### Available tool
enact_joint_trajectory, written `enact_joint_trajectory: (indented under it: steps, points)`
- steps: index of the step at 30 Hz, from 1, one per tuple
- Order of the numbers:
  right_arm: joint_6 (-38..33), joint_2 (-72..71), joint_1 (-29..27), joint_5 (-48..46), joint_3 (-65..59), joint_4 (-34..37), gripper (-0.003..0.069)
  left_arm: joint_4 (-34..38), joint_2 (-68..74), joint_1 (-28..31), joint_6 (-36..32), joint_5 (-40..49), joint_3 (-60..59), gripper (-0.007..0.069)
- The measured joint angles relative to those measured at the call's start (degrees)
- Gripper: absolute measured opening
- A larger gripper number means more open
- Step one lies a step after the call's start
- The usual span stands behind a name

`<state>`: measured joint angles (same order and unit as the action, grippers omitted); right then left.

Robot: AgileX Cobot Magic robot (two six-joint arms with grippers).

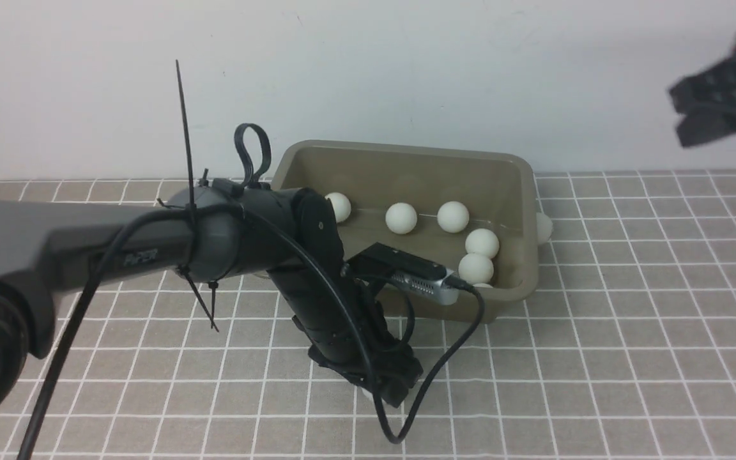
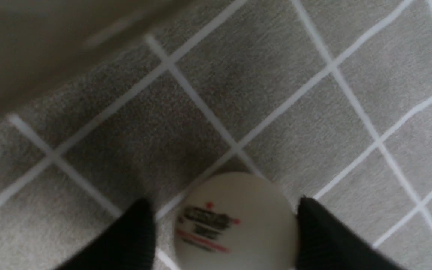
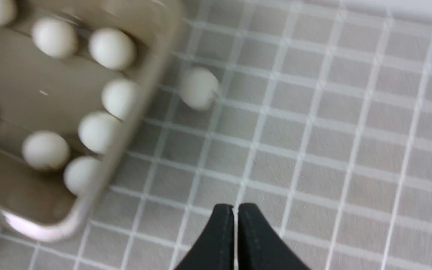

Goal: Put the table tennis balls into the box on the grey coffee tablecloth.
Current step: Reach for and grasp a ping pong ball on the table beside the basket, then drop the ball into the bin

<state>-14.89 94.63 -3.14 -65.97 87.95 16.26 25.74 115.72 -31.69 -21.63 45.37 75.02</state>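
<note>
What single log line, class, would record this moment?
left pincer: open, straddling printed table tennis ball on checked tablecloth | right pincer: shut, empty | stray ball: beside box

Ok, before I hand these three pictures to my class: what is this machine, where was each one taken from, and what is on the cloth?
It is a robot with two arms, each ending in a two-fingered gripper. The wide picture is taken from between the arms, looking forward. Its left arm reaches down in front of the olive-brown box, which stands on the grey checked tablecloth and already holds several white table tennis balls. One more ball lies on the cloth beside the box. The other two pictures come from cameras on the wrists. The left gripper is open, its black fingers either side of a printed ball on the cloth, not yet clamped. The right gripper is shut and empty, raised above the cloth.
</note>
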Motion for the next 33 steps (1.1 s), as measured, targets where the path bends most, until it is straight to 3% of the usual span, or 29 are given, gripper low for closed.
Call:
enact_joint_trajectory:
  steps: [5,8,11,13,14,15,16,18,21,25,28,31,33]
  points:
    - [-6.5,0.3,-3.1,7.0,-9.3,8.5,-0.0009,-3.1,-2.7,0.0,0.2,7.5,6.4,0.0353]
    - [-13.1,2.5,-3.0,14.5,-12.7,15.6,0.0030,-6.8,-6.6,0.0,1.7,9.6,13.6,0.0353]
    - [-19.0,6.1,-2.7,19.8,-12.9,22.3,0.0117,-10.2,-8.1,1.0,4.5,10.1,20.0,0.0353]
    - [-22.6,10.4,-2.5,22.2,-12.2,28.1,0.0230,-12.6,-7.5,2.7,5.8,10.2,23.8,0.0353]
    - [-22.8,10.8,-2.5,22.3,-12.1,28.5,0.0239,-12.6,-7.5,2.9,5.8,10.2,24.1,0.0353]
    - [-24.2,14.0,-2.1,22.9,-10.4,30.8,0.0326,-13.4,-6.0,4.5,6.6,10.2,25.7,0.0353]
    - [-24.4,14.5,-2.1,22.9,-10.4,31.0,0.0326,-13.4,-5.5,4.8,6.6,10.2,25.9,0.0353]
    - [-25.5,19.2,-0.9,23.2,-6.8,32.0,0.0435,-13.3,-2.4,6.8,6.8,10.2,26.8,0.0353]
    - [-25.9,24.3,1.1,23.2,-2.8,32.0,0.0514,-12.5,2.5,8.5,7.5,9.9,26.8,0.0380]
    - [-25.7,28.9,3.2,23.2,1.6,31.0,0.0552,-12.2,6.8,10.2,12.5,9.7,26.8,0.0512]
    - [-24.5,31.0,3.7,23.3,3.6,29.8,0.0558,-13.4,7.8,11.5,17.4,9.8,26.8,0.0544]
    - [-23.7,32.1,4.2,23.7,4.8,28.2,0.0559,-16.1,8.1,13.9,21.6,10.9,26.8,0.0497]
    - [-23.5,32.2,4.7,23.9,4.9,27.5,0.0559,-17.8,7.8,15.2,22.2,12.7,26.9,0.0421]
